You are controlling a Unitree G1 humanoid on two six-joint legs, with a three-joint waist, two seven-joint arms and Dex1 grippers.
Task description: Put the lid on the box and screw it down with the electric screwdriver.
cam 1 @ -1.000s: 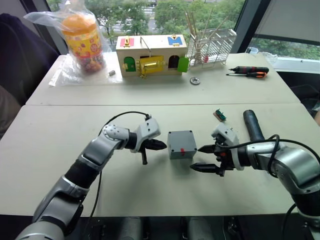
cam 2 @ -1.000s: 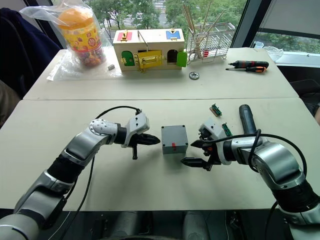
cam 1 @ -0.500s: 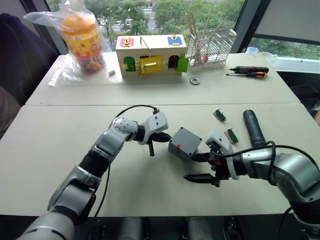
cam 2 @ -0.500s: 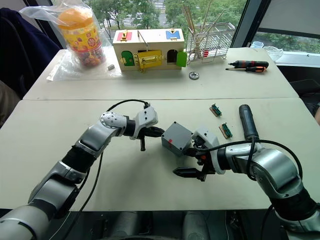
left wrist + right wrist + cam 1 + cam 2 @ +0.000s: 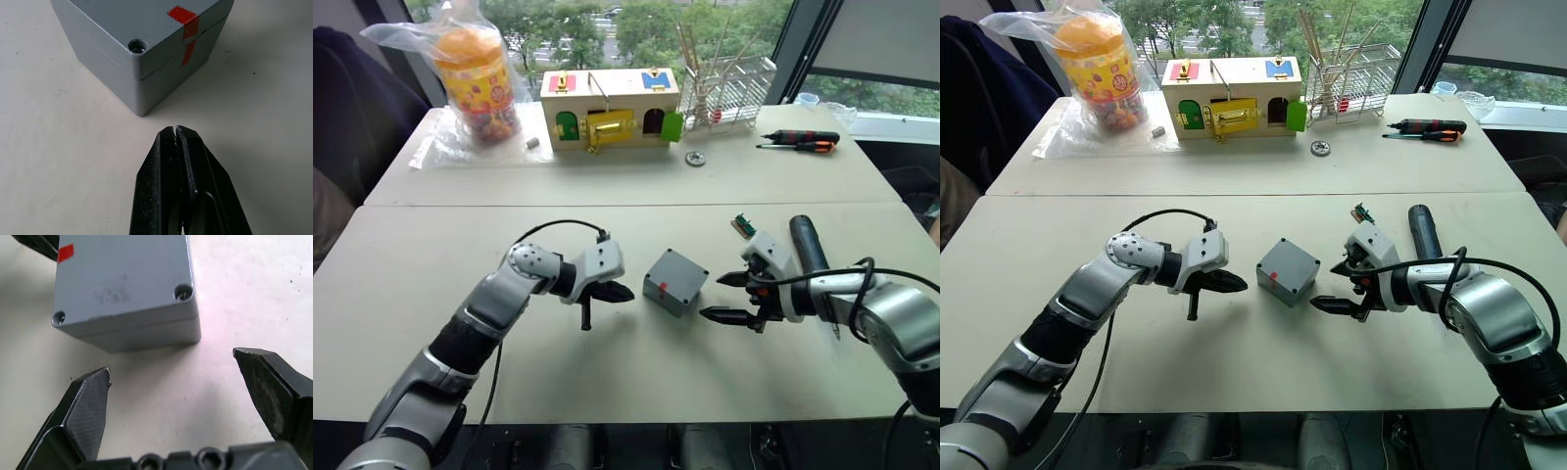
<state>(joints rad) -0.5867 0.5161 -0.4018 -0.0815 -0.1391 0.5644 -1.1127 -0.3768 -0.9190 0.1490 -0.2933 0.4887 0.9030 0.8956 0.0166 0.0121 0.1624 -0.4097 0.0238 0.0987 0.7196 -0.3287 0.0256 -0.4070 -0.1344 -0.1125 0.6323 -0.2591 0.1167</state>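
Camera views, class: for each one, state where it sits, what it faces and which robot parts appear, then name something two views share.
Left and right eye views: on the head, looking down at the box; both arms, left gripper, right gripper.
Left wrist view: on the left wrist, facing the box's taped corner; its shut fingers.
Right wrist view: on the right wrist, facing the lid; its open fingers.
Shared: the box.
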